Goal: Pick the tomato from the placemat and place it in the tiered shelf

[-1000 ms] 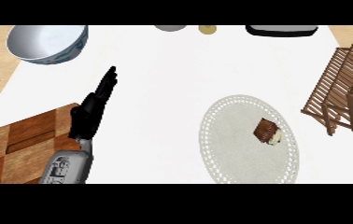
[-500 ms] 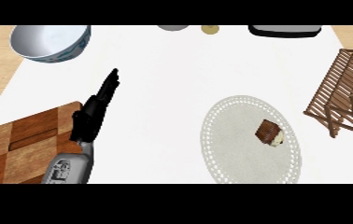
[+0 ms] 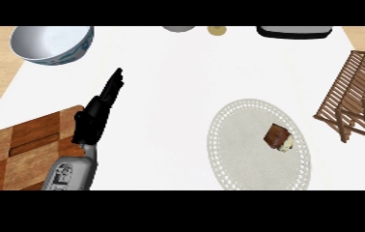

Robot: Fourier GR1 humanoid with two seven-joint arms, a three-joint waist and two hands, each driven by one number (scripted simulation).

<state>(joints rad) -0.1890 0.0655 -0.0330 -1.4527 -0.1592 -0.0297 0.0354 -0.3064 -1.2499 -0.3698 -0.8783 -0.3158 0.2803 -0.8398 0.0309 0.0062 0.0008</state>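
The worktop point(image 3: 178, 76) is white and wide. A round pale placemat point(image 3: 242, 163) lies on it, toward the right and near the bottom. On the placemat, on its right side, sits a small brown piece with a cream-colored edge point(image 3: 279, 137). It looks more like a little slice of cake than a tomato. No round red tomato shows on the placemat. The brown piece lies flat, and nothing touches it.

At the right edge stands the tiered shelf point(image 3: 344, 98), made of brown wooden slats. Only part of it shows. It is near the placemat, and its lower corner comes close to the placemat's rim without touching.

The left hand point(image 3: 98, 111) is black and comes in from the bottom left on a grey forearm point(image 3: 71, 172). Its fingers are straight and pressed together, pointing up and a little to the right. It holds nothing. It is well apart from the placemat and the brown piece. The wrist lies over the edge of a brown wooden cutting board point(image 3: 32, 146) at the lower left.

The right hand does not show at all.

At the top left sits a big white bowl with a blue pattern point(image 3: 51, 43). Along the top edge are a small grey round thing point(image 3: 178, 28), a small yellowish round thing point(image 3: 217, 30) and a dark tray-like thing point(image 3: 294, 31), each only partly seen.
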